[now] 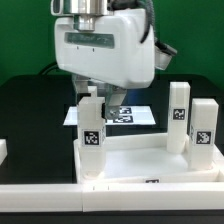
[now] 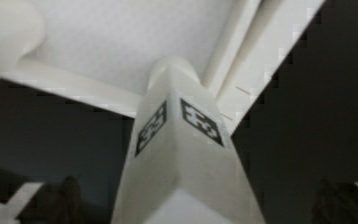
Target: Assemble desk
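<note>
On the black surface, the desk top lies near the front edge, with its rim turned up. Going from the exterior view's left, the first leg stands upright in the front left corner of the top, with its long axis vertical. The hand is directly above this leg. In the wrist view the leg stands between the fingers, which are spread wide and appear not to touch it, so the hand is released. I judge that it can rise straight up. Behind it, the marker board lies flat. Further right, two more legs stand at the right corners, well apart from the hand.
</note>
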Available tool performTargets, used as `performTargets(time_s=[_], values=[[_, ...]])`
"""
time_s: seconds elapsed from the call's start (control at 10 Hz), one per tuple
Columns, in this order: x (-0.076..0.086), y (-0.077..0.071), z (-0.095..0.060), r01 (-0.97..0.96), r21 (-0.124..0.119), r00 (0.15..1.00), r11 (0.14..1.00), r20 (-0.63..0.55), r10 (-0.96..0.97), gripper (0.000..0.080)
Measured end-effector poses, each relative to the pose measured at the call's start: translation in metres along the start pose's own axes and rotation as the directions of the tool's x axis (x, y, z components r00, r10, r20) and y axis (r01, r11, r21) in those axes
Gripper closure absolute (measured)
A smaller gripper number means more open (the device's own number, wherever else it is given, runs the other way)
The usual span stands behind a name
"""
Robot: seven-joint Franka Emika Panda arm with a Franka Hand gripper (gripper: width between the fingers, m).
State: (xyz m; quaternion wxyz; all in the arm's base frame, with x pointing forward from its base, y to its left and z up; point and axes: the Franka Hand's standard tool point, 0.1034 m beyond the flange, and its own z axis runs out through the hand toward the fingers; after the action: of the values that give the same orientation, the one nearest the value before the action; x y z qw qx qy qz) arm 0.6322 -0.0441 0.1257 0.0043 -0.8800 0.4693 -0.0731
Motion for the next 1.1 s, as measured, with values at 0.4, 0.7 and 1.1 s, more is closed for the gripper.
performTargets(time_s=[0.4, 0.7, 1.1], values=[[0.0088, 0.0071, 0.0015, 0.239, 0.048, 0.971, 0.970, 0.009, -0.240, 0.0151], [0.0093, 0.0092, 0.0028, 0.401, 0.036, 0.916, 0.915, 0.000, -0.401, 0.0151], [0.0101, 0.0103, 0.0034, 0.417, 0.028, 0.909, 0.908, -0.001, -0.417, 0.0278]])
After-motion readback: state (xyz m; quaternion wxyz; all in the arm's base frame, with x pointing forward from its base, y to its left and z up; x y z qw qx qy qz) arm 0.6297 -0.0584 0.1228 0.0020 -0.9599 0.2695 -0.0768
